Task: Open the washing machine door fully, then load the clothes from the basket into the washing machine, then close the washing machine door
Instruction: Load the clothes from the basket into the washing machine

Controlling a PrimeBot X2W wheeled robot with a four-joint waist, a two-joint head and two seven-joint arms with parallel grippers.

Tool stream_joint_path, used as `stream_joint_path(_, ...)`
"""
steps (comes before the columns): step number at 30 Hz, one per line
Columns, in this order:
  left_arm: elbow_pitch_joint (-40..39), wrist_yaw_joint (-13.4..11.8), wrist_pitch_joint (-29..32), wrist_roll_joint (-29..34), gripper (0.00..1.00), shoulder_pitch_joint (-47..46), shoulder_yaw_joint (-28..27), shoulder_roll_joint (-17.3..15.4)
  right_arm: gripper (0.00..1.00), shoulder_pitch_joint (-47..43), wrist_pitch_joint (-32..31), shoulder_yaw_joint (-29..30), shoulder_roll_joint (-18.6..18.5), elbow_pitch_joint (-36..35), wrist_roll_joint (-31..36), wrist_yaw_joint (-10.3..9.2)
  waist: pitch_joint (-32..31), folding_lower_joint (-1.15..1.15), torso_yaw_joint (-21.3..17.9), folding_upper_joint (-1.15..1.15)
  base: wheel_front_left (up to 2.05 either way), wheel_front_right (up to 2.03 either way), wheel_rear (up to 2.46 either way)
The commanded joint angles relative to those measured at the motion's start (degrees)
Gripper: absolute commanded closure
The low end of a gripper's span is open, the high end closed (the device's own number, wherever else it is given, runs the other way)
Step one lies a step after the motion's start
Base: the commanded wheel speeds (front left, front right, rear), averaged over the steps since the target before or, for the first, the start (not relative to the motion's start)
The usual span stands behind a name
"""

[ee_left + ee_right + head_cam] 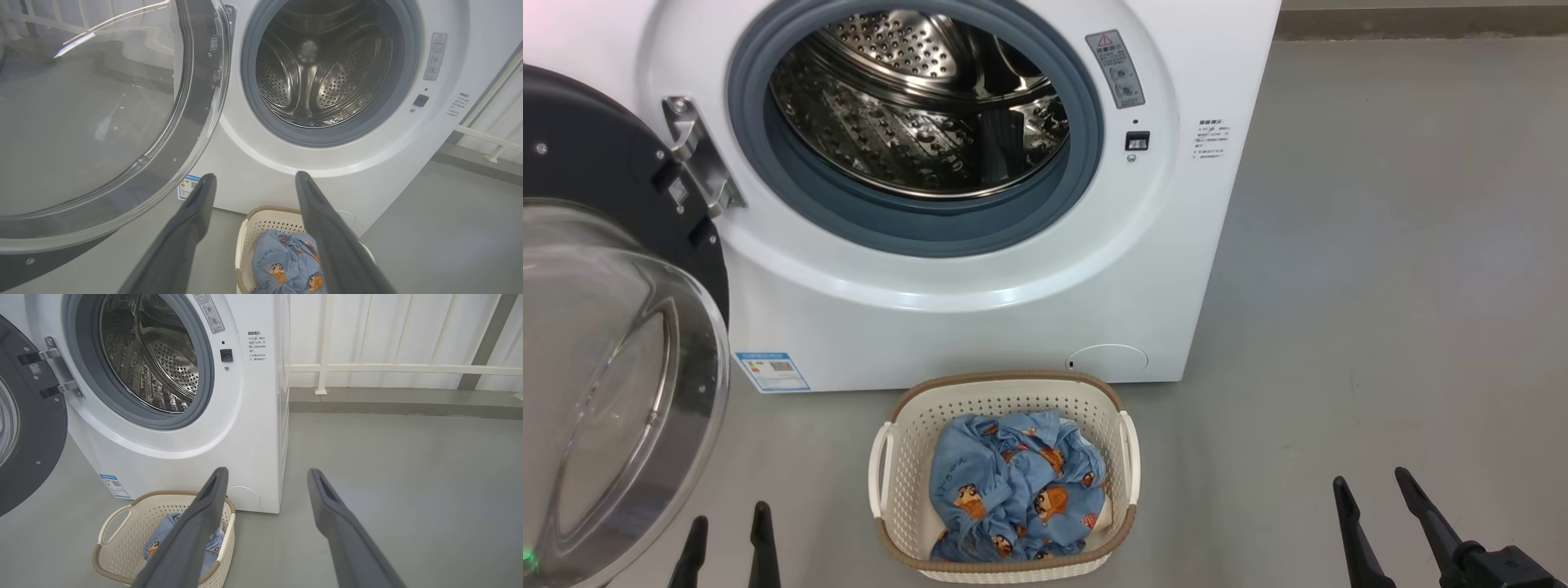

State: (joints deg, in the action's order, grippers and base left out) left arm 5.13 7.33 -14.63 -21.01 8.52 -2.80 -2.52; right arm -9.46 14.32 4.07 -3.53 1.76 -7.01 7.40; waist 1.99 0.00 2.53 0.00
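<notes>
The washing machine (980, 327), a white front-loader, stands with its round opening uncovered. A grey-blue gasket (915, 224) rings the perforated steel drum (907, 106). The washing machine door (605, 343) is swung wide open from the left edge of the machine's front, its dark inner face and bulging clear glass bowl turned outward. The basket (1005, 380), cream with perforated walls and a brown rim, stands upright just in front of the machine's base, below the opening. The clothes (1013, 490), light blue with small orange-brown figures, lie crumpled inside it.

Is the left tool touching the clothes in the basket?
Apart. In the head view the left tool stands open over bare floor, left of the basket holding the clothes.
</notes>
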Motion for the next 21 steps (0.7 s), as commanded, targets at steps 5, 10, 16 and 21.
stream_joint_path(5,-1.04,0.09,-0.37,-0.3,0.0,-1.36,-2.86,-0.36,0.0,0.99,0.68,-1.4,-0.44,-1.36,0.22,0.09,0.29,0.0,0.2,0.0,0.0,0.0,0.0)
stream_joint_path(10,-0.6,0.1,-0.37,0.86,0.0,-1.44,-2.96,-0.36,0.0,1.19,0.68,-1.59,-0.36,-1.15,0.22,0.09,0.41,0.0,0.29,0.0,0.0,0.0,0.0)
stream_joint_path(16,0.45,0.11,-0.37,2.82,0.0,-1.45,-2.71,-0.36,0.0,1.27,0.68,-1.93,-0.26,-1.0,0.13,0.09,0.57,0.0,0.29,0.0,0.1,-0.1,0.0)
stream_joint_path(21,0.73,0.12,-0.37,3.26,0.0,-1.75,-2.6,-0.36,0.0,1.39,0.68,-2.08,-0.2,-0.95,0.01,0.09,0.96,0.0,0.3,0.0,0.76,-0.76,0.0)
